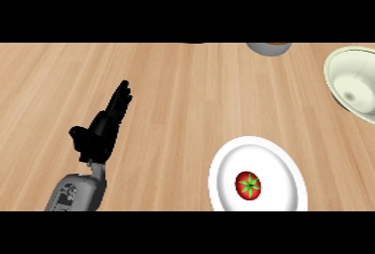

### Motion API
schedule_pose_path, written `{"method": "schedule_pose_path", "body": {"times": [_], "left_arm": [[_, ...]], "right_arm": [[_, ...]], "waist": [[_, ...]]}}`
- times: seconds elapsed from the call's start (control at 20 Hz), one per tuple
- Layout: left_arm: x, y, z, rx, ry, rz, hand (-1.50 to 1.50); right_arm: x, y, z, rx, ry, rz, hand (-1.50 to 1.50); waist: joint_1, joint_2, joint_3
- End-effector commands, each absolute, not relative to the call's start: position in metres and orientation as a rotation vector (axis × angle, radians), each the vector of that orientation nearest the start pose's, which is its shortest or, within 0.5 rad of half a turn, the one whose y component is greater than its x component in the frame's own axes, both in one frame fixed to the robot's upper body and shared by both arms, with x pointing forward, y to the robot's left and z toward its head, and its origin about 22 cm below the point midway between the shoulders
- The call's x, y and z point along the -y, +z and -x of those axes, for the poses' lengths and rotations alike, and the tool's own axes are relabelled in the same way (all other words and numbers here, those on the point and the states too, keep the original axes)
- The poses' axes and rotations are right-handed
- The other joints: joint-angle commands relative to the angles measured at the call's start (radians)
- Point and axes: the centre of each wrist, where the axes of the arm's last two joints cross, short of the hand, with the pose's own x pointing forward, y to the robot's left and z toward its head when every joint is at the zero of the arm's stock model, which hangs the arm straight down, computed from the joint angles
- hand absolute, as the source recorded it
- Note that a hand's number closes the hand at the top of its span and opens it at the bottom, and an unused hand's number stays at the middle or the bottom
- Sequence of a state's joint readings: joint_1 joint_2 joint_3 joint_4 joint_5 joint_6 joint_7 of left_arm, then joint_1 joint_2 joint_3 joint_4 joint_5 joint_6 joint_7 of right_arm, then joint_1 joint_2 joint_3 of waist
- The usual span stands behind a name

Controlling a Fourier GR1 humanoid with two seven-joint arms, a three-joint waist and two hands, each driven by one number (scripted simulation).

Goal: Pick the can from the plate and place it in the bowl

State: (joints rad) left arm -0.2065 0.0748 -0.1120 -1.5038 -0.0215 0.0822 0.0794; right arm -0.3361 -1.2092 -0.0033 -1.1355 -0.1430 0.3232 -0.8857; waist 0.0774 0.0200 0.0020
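So, far left is my left hand (99,131), coming up off the grey forearm (77,191) in the lower left corner. The fingers are straight and pretty much pressed together, pointing up and a bit to the right, with the thumb poking out on the left side. It's got nothing in it and isn't touching anything, it's just there over the wooden counter (183,99).

Moving right, the white plate (282,158) sits low in the view, with its bottom edge cut off. The can (248,185) is on it, upright I think, since I'm looking straight down at a red top with a green star-ish mark. It's in the lower middle of the plate, well apart from my hand.

Up at the top edge there's a small grey thing (268,48), mostly cut off, no idea what it is. Far right is the pale bowl (351,74), partly out of view and well apart from the plate. My right hand doesn't show at all.
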Motion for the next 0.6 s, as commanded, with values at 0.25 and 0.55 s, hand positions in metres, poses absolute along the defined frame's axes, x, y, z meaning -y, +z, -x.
{"method": "schedule_pose_path", "body": {"times": [0.25, 0.55], "left_arm": [[-0.19, 0.026, -0.288, 1.611, -0.162, -0.034, 0.0], [-0.192, 0.037, -0.286, 1.618, -0.168, 0.015, 0.0]], "right_arm": [[0.482, 0.196, -0.339, 2.041, 1.199, 0.419, 1.5], [0.485, 0.167, -0.354, 1.958, 1.203, 0.488, 1.5]], "waist": [[-0.008, 0.0, 0.0], [0.023, 0.012, 0.003]]}}
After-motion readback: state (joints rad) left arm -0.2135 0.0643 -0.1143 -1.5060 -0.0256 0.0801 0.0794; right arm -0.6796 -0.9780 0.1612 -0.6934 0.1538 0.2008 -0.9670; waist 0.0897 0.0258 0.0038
